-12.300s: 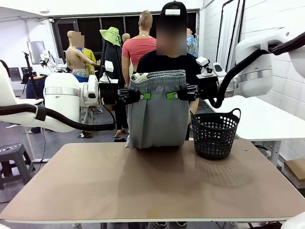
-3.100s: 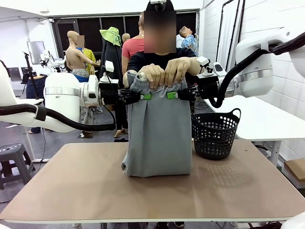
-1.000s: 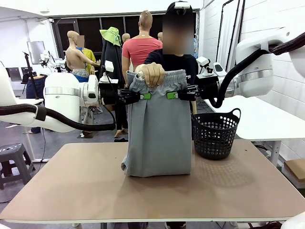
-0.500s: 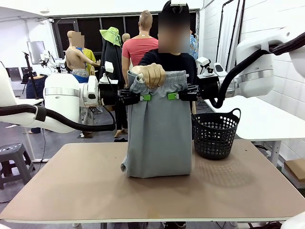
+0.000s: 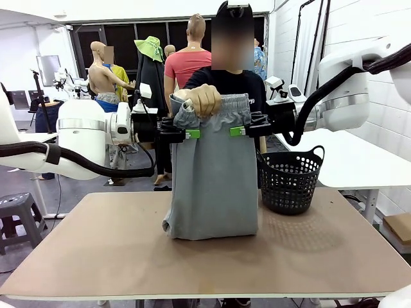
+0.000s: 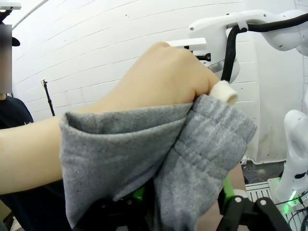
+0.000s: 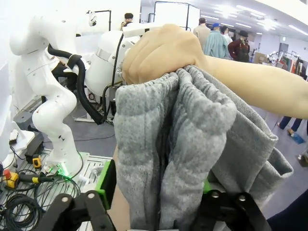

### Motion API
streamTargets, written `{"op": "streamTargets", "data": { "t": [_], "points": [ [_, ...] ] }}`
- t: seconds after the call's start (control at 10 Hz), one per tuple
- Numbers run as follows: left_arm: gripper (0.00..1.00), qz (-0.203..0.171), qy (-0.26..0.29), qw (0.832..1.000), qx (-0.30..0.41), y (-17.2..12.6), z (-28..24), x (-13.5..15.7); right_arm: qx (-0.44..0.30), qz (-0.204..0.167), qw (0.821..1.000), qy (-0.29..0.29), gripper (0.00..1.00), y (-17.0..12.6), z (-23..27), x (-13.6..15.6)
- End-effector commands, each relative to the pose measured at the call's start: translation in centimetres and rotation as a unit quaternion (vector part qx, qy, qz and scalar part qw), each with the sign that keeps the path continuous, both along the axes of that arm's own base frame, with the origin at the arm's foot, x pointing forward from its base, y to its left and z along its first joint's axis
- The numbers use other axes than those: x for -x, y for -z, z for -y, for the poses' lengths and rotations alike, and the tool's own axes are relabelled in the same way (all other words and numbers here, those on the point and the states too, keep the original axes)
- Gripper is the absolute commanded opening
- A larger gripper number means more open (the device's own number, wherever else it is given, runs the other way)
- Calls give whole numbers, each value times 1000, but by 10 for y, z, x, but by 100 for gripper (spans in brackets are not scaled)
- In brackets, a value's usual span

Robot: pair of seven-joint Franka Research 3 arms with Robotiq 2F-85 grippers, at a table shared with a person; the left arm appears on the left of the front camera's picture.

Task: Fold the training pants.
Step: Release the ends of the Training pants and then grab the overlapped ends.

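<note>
The person's hand (image 5: 205, 99) is fisted around the bunched waistband, so the training pants (image 5: 213, 186) hang mid-frame with their lower fold on the table (image 5: 96, 256). The left gripper (image 5: 191, 133) and right gripper (image 5: 237, 131) stand spread, clamping nothing.

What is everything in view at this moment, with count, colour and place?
training pants: one, light grey, hanging from the person's hand, lower end on the table.
basket: one, black mesh, on the table right of the pants.
table: one, brown, under both.
stool: one, grey, floor left of the table.
person's hand: one, gripping the waistband from above.
left gripper: one, black with green pads, fingers open around the pants' left edge.
right gripper: one, same colours, fingers open around the right edge.
</note>
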State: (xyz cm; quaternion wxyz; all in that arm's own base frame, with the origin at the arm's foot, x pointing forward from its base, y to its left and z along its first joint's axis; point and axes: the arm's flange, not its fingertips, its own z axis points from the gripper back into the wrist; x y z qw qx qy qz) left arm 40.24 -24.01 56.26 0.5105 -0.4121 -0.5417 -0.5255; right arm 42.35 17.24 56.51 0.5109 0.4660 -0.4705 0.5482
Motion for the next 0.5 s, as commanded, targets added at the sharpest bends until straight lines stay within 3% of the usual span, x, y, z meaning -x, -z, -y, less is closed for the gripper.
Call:
{"op": "streamTargets", "data": {
  "t": [0.0, 0.2, 0.4],
  "points": [
    [100, -4, -19, 1000, 11, -1, -5, 5, -5, -11, 1000, -2, 100, -3, -1, 0],
    [100, -4, -26, 1000, 14, -1, -8, 6, -3, -13, 1000, 0, 100, -3, -2, 0],
    [100, -3, -36, 999, 12, 0, -11, 10, 18, 13, 1000, 16, 100, 0, 0, 0]
  ]
}}
